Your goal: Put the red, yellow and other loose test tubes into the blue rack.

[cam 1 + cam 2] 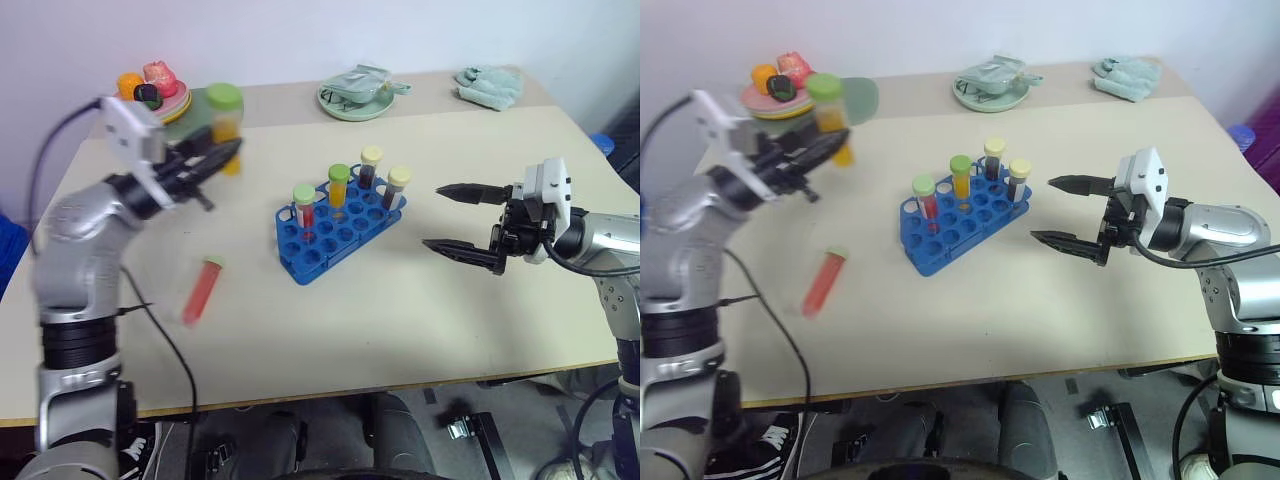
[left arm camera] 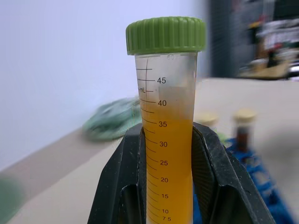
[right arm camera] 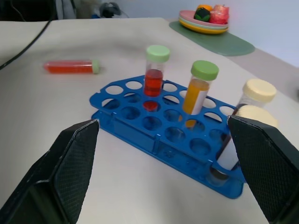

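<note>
left gripper (image 1: 215,157): my jaws clamped on yellow tube (image 2: 168,140), green cap, held upright above the table (image 1: 420,290), left of rack
right gripper (image 1: 458,220): my jaws wide apart, nothing in them, just right of rack
blue rack (image 1: 335,228): mid table, holds four capped tubes
red tube (image 1: 202,290): lying loose on table, left of rack
</note>
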Available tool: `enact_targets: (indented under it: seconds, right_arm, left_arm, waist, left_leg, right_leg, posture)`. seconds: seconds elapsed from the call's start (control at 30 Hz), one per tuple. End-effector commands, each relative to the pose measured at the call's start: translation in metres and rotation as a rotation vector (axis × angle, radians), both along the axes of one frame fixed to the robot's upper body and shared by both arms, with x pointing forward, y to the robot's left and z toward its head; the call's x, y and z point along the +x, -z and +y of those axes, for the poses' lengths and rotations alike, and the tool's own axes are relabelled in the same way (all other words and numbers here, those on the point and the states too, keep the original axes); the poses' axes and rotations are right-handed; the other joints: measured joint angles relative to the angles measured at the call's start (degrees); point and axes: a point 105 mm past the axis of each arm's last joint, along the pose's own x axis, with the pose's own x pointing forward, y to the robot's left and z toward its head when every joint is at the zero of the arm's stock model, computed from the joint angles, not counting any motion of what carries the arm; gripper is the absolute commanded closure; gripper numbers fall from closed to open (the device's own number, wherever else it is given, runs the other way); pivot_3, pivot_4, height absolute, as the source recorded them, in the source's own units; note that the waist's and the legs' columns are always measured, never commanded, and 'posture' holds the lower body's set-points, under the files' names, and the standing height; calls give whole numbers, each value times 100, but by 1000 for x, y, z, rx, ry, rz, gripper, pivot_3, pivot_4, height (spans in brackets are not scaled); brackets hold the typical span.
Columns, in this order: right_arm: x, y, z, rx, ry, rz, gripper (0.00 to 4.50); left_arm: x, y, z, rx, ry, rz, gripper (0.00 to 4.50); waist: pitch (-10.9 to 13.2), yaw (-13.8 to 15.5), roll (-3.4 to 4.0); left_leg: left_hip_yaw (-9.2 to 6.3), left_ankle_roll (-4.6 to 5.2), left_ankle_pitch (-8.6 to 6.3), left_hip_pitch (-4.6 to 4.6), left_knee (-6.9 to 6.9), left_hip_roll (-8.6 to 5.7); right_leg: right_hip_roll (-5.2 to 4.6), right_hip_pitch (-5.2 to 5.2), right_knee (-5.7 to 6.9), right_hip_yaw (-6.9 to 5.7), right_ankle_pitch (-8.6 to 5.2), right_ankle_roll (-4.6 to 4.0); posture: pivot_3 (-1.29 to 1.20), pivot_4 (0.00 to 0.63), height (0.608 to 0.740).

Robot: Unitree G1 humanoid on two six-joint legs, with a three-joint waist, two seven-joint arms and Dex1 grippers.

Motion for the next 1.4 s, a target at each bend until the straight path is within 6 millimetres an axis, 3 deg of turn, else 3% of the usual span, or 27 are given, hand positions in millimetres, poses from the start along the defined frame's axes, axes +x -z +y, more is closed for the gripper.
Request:
enact_targets:
  seconds: [0.03, 0.17, 0.33, 0.67, 0.83, 1.4]
  right_arm:
    - [-3, -14, -12, -2, 60, -73, 0]
    - [-7, -11, -20, -4, 97, -69, 0]
    - [-10, -10, -25, -2, 117, -65, 0]
    - [-5, -11, -28, 0, 134, -71, 0]
    - [-6, -10, -29, -12, 138, -72, 0]
    - [-7, -12, -29, -7, 145, -61, 0]
  left_arm:
    - [-6, -15, -28, 10, 27, -133, 3803]
    - [-3, -5, -54, 8, -17, -176, 3803]
    - [3, 11, -69, 8, -77, -160, 3803]
    - [-1, 55, -116, 26, 46, -82, 3803]
    - [4, 63, -118, 17, 11, -60, 3803]
    - [20, 79, -151, -14, 44, -63, 3803]
  waist:
    - [0, 28, 0]
    - [0, 35, 0]
    - [-1, 35, 0]
    - [-2, 50, 0]
    - [-2, 49, 0]
    - [-2, 61, 0]
  left_leg:
    - [0, 0, 0, 0, 0, 0]
    - [1, 0, 0, 0, 0, 0]
    - [5, 1, 0, 7, -1, 1]
    - [6, 3, -1, 48, -5, 1]
    - [7, 3, -1, 48, -6, 4]
    - [7, 4, -1, 47, -6, 3]
  right_leg:
    - [1, 0, -1, 0, 0, 0]
    - [1, 1, -3, 1, 1, 0]
    - [2, 5, -3, 4, 2, 1]
    - [3, 52, -27, 5, 3, 2]
    - [5, 50, -26, 5, 3, 3]
    - [5, 51, -30, 4, 4, 5]
  posture:
    - [0, 150, 740]
    - [0, 150, 740]
    - [0, 150, 740]
    - [0, 150, 740]
    - [0, 150, 740]
    - [0, 150, 740]
